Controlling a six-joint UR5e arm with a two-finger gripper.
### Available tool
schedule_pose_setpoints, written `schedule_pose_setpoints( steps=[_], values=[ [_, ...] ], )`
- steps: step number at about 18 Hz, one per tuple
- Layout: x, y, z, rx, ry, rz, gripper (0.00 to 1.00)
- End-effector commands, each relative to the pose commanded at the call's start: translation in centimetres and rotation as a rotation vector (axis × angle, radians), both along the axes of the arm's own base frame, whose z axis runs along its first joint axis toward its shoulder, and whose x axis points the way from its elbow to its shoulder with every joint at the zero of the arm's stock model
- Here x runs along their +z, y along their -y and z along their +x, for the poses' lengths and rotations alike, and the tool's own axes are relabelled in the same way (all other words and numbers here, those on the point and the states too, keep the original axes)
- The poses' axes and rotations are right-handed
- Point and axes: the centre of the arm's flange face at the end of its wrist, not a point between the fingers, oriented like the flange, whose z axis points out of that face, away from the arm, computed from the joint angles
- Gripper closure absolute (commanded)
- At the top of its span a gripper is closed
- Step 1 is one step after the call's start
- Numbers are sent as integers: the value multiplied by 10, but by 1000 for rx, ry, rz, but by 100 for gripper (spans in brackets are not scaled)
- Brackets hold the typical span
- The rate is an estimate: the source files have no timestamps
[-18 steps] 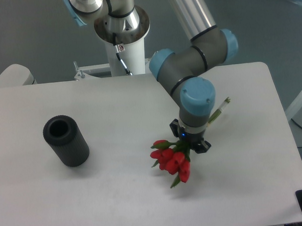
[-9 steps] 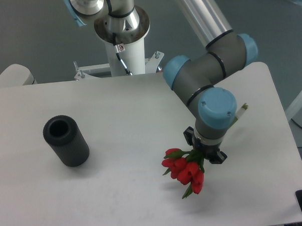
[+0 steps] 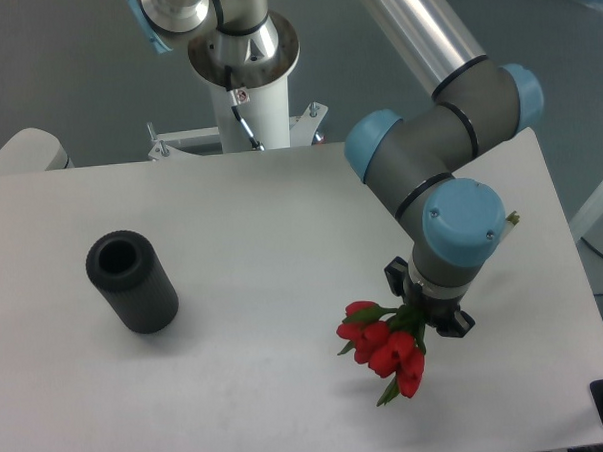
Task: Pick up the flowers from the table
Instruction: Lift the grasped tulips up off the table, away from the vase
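Note:
The flowers (image 3: 387, 345), a bunch of red blooms with green leaves, hang from my gripper (image 3: 428, 314) over the right front part of the white table (image 3: 252, 238). The gripper is shut on their stems just behind the blooms. The arm's wrist hides most of the stems; only the stem tip (image 3: 511, 218) pokes out at the wrist's right side. The blooms point down and toward the front. A shadow lies on the table under them.
A black cylinder (image 3: 132, 280) with an open top stands on the left part of the table. The arm's white base column (image 3: 245, 83) rises behind the table's back edge. The table's right edge (image 3: 574, 274) is close to the gripper.
The gripper has moved to the right and toward the front, carrying the flowers with it. The black cylinder has not moved.

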Motion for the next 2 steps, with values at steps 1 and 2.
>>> schedule_pose_setpoints(
  steps=[1, 2],
  values=[
    [-1, 0, 0, 0, 0, -2, 99],
    [-2, 0, -1, 0, 2, -3, 99]
  ],
)
